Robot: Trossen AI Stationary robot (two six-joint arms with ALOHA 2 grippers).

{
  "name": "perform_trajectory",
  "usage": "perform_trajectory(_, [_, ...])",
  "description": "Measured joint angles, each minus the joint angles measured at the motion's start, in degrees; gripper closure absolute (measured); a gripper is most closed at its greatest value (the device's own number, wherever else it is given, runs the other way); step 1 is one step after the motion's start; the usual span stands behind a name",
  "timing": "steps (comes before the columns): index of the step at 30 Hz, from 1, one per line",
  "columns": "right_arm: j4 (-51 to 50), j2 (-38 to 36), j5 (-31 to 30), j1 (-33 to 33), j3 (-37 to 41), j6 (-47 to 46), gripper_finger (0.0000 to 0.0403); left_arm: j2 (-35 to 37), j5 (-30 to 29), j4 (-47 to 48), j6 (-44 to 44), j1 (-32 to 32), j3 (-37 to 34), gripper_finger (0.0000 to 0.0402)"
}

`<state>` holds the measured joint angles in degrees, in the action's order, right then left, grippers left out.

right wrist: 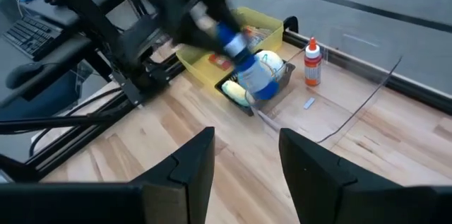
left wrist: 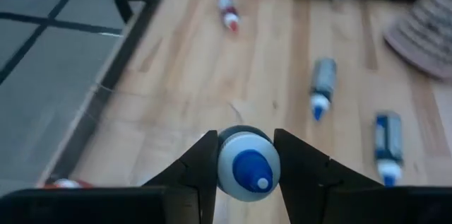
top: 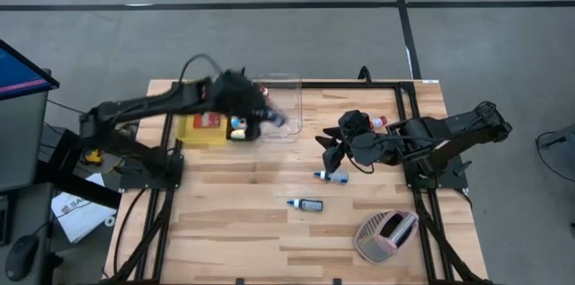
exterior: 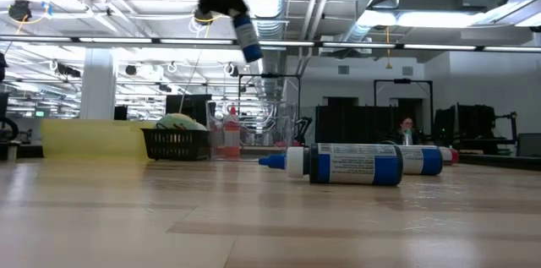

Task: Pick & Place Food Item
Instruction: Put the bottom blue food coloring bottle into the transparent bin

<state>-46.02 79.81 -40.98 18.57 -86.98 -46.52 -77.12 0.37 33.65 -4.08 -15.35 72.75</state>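
Blue-capped bottle lifted — not yet placed

The left gripper pinched a blue-capped bottle in the air near the clear bin; setting it down remained. The right gripper waited with fingers spread — empty.

Nothing legible: the bottle lying on the bench bears a printed label, its lettering too small to read.
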Motion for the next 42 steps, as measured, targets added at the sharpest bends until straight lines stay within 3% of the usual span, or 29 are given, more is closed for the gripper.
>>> perform_trajectory(4, [-0.03,0.01,0.01,-0.86,0.0,0.63,0.0251,-8.58,6.27,3.79,-0.06,-7.72,8.64,0.0293])
perform_trajectory(7, [-0.04,0.0,0.03,-1.38,0.0,1.07,0.0251,-14.59,6.91,4.66,-1.06,-11.12,12.59,0.0293])
perform_trajectory(14, [-0.21,0.01,-0.17,-1.49,0.0,1.35,0.0251,-21.91,5.75,8.58,-2.84,-12.72,12.27,0.0293])
perform_trajectory(20, [-0.24,0.0,-0.19,-1.5,0.0,1.26,0.0251,-21.66,0.79,7.93,-2.84,-12.31,7.27,0.0293])
perform_trajectory(28, [-0.25,0.02,-0.17,-1.49,0.13,1.07,0.0251,-19.72,-2.36,-1.11,0.89,-12.94,-1.15,0.0293])
perform_trajectory(42, [-0.24,0.02,0.03,-1.34,0.13,0.44,0.0251,-19.7,-2.9,-7.68,3.34,-14.43,-6.1,0.0293])
